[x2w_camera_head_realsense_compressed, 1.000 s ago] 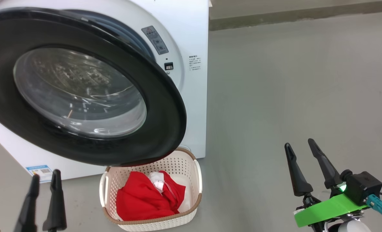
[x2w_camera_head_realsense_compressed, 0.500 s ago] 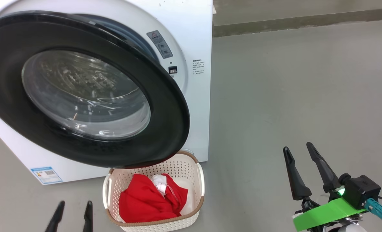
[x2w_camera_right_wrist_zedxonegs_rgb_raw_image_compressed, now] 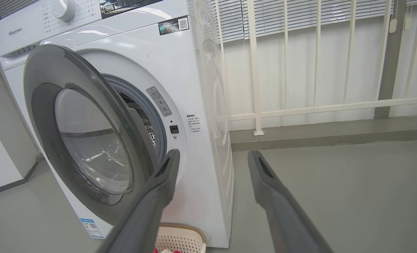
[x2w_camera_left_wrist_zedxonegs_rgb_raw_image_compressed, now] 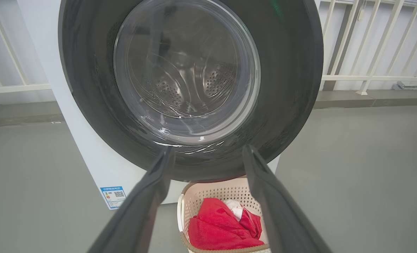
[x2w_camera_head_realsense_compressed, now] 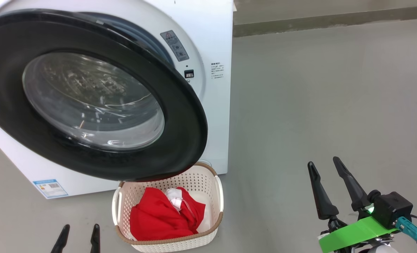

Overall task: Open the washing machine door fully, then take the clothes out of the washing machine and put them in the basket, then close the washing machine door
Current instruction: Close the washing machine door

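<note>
The white washing machine (x2w_camera_head_realsense_compressed: 212, 105) (x2w_camera_right_wrist_zedxonegs_rgb_raw_image_compressed: 201, 84) stands at the left with its black-rimmed door (x2w_camera_head_realsense_compressed: 89, 98) (x2w_camera_left_wrist_zedxonegs_rgb_raw_image_compressed: 187, 80) (x2w_camera_right_wrist_zedxonegs_rgb_raw_image_compressed: 85, 133) ajar, swung partly out over the basket. The cream basket (x2w_camera_head_realsense_compressed: 215, 196) (x2w_camera_left_wrist_zedxonegs_rgb_raw_image_compressed: 208, 191) sits on the floor below the door's lower edge, holding the red and white clothes (x2w_camera_head_realsense_compressed: 162, 218) (x2w_camera_left_wrist_zedxonegs_rgb_raw_image_compressed: 219, 228). My left gripper (x2w_camera_head_realsense_compressed: 78, 228) (x2w_camera_left_wrist_zedxonegs_rgb_raw_image_compressed: 208, 151) is open at the bottom left, empty, pointing at the door's lower rim from a distance. My right gripper (x2w_camera_head_realsense_compressed: 324, 165) (x2w_camera_right_wrist_zedxonegs_rgb_raw_image_compressed: 212, 154) is open and empty at the lower right, well clear of the machine.
Bare grey floor (x2w_camera_head_realsense_compressed: 317, 105) stretches to the right of the machine. A white railing (x2w_camera_right_wrist_zedxonegs_rgb_raw_image_compressed: 300, 105) and a low kerb (x2w_camera_head_realsense_compressed: 317, 24) run along the back. A blue label (x2w_camera_head_realsense_compressed: 50, 188) marks the machine's lower front.
The left gripper has dropped low in the head view and shifted right, with its tips alone left above the bottom edge. The head camera has shifted slightly. The door, basket and right gripper stay as they were.
</note>
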Controlling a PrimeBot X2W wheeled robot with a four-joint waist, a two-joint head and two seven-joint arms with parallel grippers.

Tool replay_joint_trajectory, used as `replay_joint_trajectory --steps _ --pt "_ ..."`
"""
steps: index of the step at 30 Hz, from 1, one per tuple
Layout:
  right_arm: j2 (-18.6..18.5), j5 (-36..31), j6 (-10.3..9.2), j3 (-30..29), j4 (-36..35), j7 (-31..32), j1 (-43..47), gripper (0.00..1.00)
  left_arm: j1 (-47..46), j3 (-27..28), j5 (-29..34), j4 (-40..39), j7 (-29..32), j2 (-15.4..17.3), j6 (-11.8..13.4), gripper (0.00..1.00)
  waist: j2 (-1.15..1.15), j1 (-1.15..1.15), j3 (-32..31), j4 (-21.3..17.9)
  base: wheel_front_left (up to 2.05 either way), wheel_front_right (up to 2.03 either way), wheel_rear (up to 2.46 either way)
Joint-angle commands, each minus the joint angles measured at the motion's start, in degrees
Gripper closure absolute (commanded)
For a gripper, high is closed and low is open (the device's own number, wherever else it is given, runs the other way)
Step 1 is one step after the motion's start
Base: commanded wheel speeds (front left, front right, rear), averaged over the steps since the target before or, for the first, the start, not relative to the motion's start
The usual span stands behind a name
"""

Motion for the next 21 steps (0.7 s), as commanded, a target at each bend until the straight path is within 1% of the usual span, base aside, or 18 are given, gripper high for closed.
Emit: replay_joint_trajectory --steps 1,21 --pt "-0.1 -0.4 0.36 0.9 -1.3 -0.4 -0.5 0.0 -2.5 1.8 0.5 -1.1 -0.7 0.3 -0.3 0.0 0.0 0.0 0.1 0.1 0.0 0.0 0.0" --pt "0.1 -1.3 0.36 -0.8 -2.7 -0.4 -0.7 0.0 -3.6 0.2 -0.1 -0.2 -0.7 0.2 -0.3 0.0 0.0 0.0 0.9 1.0 0.0 0.0 0.0"
